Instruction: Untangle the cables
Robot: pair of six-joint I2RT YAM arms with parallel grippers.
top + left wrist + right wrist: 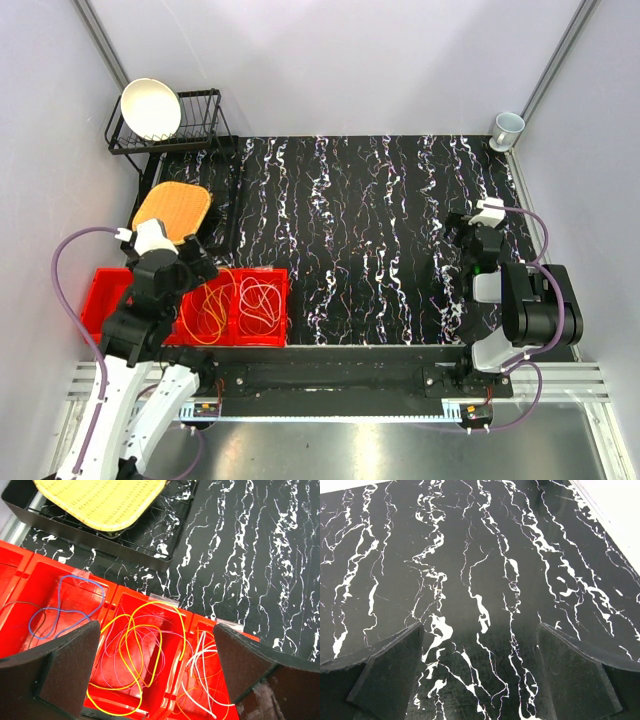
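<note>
The cables (pixel 232 305) lie in loose loops inside a red bin (pixel 98 292) at the lower left of the top view, beside the black marbled mat (pixel 350 230). In the left wrist view a blue cable (pixel 65 605) fills the left compartment, a yellow cable (pixel 161 657) with purple strands the middle one, and a white cable (pixel 202 650) with orange the right. The left pincer (pixel 156 627) hangs above them, jaws wide apart, gripping nothing. The right pincer (pixel 479 626), at mid right, is equally spread over the mat.
</note>
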